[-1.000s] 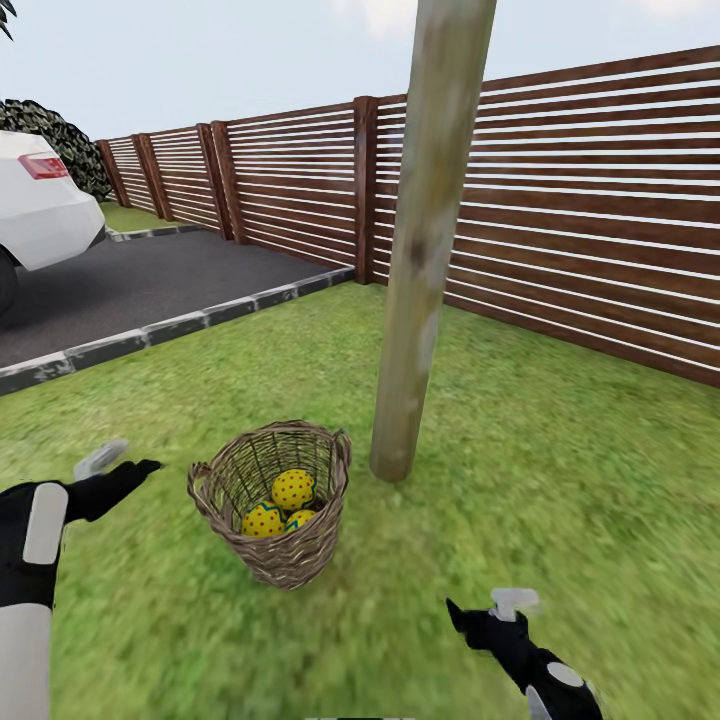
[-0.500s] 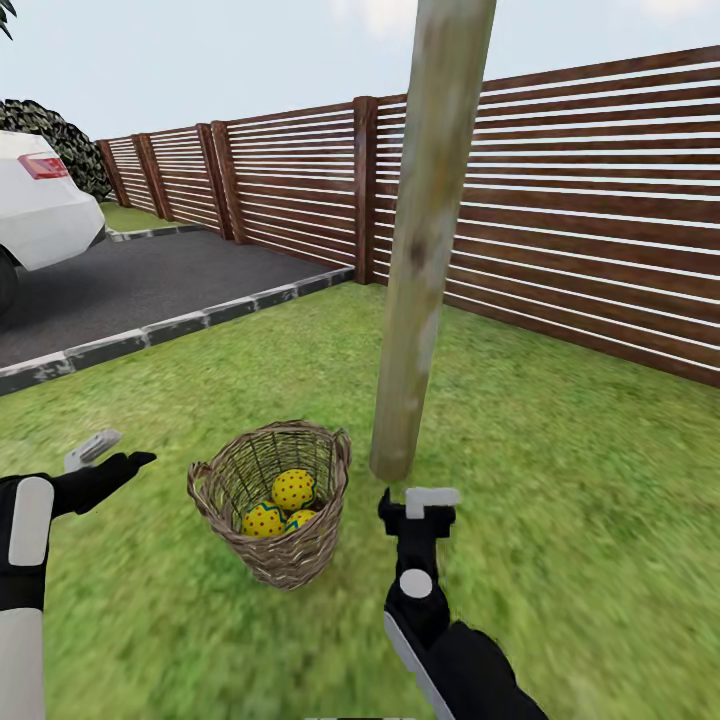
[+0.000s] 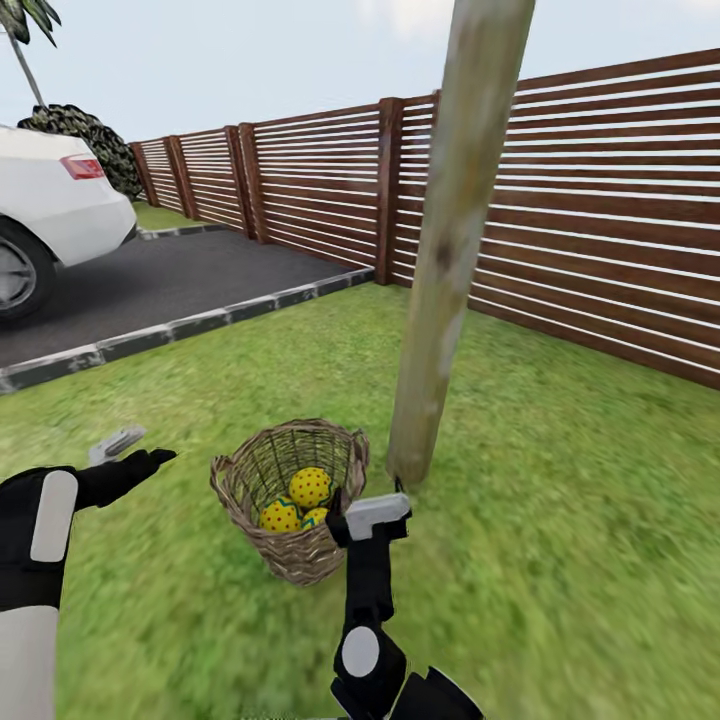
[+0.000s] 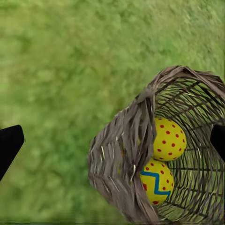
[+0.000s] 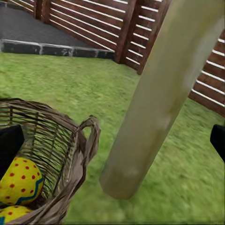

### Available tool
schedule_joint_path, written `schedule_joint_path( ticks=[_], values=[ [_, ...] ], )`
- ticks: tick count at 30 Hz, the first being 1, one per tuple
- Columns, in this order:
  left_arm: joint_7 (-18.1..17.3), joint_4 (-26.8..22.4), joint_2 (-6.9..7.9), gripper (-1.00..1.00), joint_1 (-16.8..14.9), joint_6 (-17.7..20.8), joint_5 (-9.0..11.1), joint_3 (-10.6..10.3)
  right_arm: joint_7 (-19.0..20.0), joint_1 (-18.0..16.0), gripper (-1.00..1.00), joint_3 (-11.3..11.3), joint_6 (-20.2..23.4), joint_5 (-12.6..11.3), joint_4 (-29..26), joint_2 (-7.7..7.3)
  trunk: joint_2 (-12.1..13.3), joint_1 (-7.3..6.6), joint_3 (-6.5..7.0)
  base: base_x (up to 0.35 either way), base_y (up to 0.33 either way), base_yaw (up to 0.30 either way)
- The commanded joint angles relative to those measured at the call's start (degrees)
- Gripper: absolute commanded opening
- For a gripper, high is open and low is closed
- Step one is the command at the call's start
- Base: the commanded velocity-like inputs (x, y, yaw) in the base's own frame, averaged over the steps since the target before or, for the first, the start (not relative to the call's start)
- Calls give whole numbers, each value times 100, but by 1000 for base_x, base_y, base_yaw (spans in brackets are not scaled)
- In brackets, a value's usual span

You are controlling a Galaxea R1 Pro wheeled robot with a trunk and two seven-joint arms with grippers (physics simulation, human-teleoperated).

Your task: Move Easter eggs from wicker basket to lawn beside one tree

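The wicker basket [image 3: 290, 500] stands upright on the lawn [image 3: 560, 520], just left of the tree [image 3: 450, 260] trunk's base. Three yellow Easter eggs [image 3: 310, 487] with red dots lie inside it; two eggs [image 4: 168, 139] appear in the left wrist view and parts of two in the right wrist view. My right gripper [image 3: 362, 512] is open, hovering at the basket's right rim between basket [image 5: 51, 140] and tree [image 5: 159, 93]. My left gripper [image 3: 135, 452] is open above the grass, left of the basket [image 4: 140, 154]. Neither holds anything.
A white car [image 3: 50, 215] is parked on the dark asphalt driveway [image 3: 170, 280], bordered by a stone kerb [image 3: 180, 328]. A brown slatted fence [image 3: 580, 200] runs behind the tree. A dark bush [image 3: 85, 135] sits far left. Open grass spreads right of the trunk.
My right arm has swung from the lower right up and left to the basket's right rim. The camera has turned slightly left, showing more of the car. The left gripper has barely moved.
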Motion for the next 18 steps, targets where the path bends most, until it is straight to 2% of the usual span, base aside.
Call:
schedule_joint_path(
  ticks=[1,2,5,7,8,11,16,18],
  values=[
    [37,-6,-59,100,-4,25,40,-41,-40,-7,100,8,55,-115,-2,2,-2,-1,-4,0,0,287],
    [37,-8,-121,100,-3,23,38,-202,-53,-15,100,8,48,-415,-6,24,-2,-1,-4,0,0,291],
    [37,-12,-153,100,-4,28,37,-469,-56,-35,100,8,41,-840,-5,111,-2,-1,-4,0,0,292],
    [37,-10,-157,100,-3,30,37,-585,-61,-74,100,10,18,-1218,10,164,-2,-1,-5,0,0,293],
    [37,-8,-157,100,-3,30,37,-606,-63,-97,100,14,11,-1311,13,174,-2,-1,-6,0,0,294],
    [37,-2,-173,100,-3,31,37,-636,-107,-136,100,18,-7,-1468,-13,190,-2,-1,-15,0,0,293],
    [37,8,-187,100,-4,31,37,-651,-84,-174,100,13,14,-1552,15,197,-2,-1,-36,0,0,286],
    [37,54,-190,100,-3,31,37,-754,-75,-356,100,9,104,-1630,56,199,-2,-1,-47,0,0,265]
  ],
)
